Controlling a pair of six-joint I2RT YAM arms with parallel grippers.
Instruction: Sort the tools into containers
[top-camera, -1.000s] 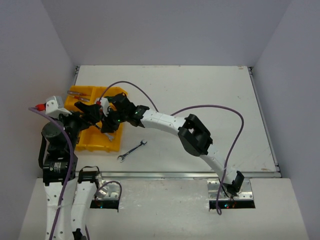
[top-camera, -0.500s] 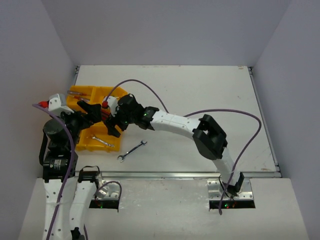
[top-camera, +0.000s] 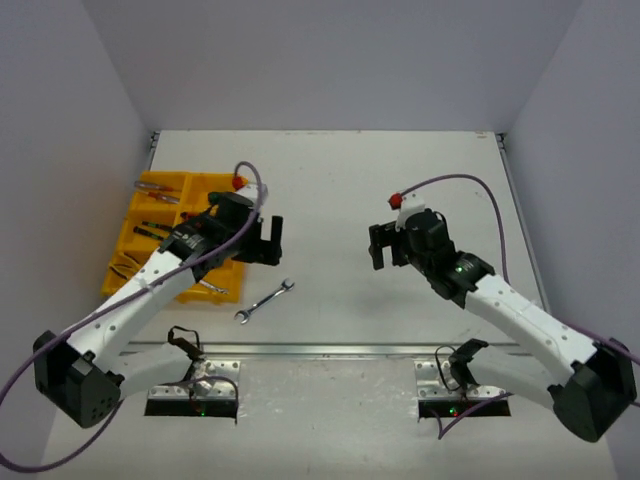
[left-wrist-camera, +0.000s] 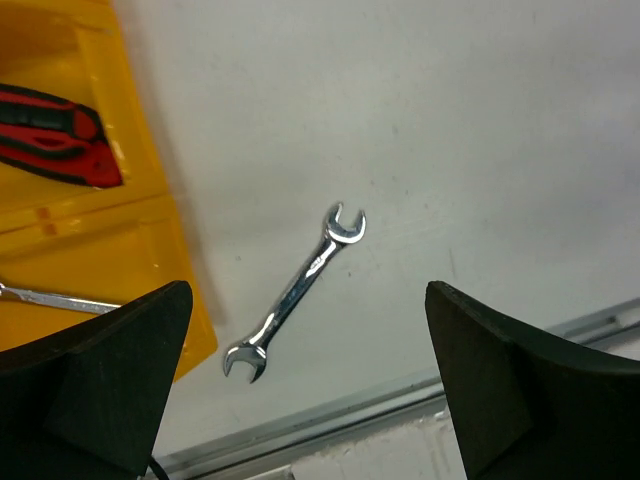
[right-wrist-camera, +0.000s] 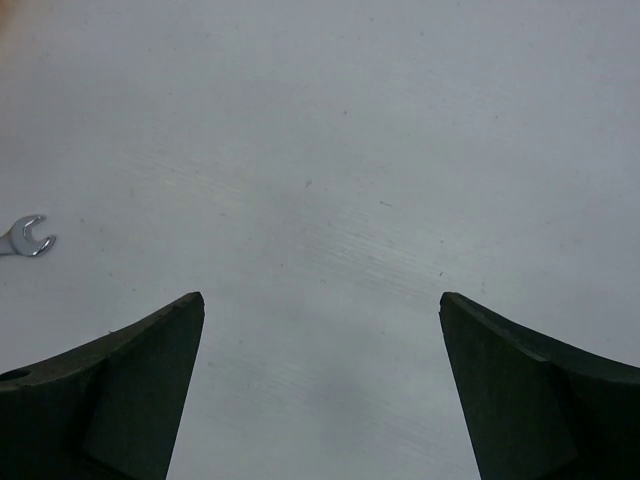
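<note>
A silver open-end wrench (top-camera: 264, 301) lies loose on the white table, just right of the yellow organiser tray (top-camera: 205, 184). My left gripper (top-camera: 270, 243) is open and empty, hovering above the wrench. In the left wrist view the wrench (left-wrist-camera: 297, 292) lies diagonally between my left gripper's (left-wrist-camera: 308, 290) spread fingers. The tray (left-wrist-camera: 100, 250) there holds red-and-black handled pliers (left-wrist-camera: 55, 135) and another silver wrench (left-wrist-camera: 60, 298). My right gripper (top-camera: 380, 245) is open and empty over bare table at centre right. The right wrist view (right-wrist-camera: 322, 296) shows only one wrench end (right-wrist-camera: 28, 236) at its left edge.
Several tools lie in the tray's compartments (top-camera: 150, 228), partly hidden by my left arm. A metal rail (top-camera: 330, 350) runs along the table's near edge. White walls enclose the table on the left, back and right.
</note>
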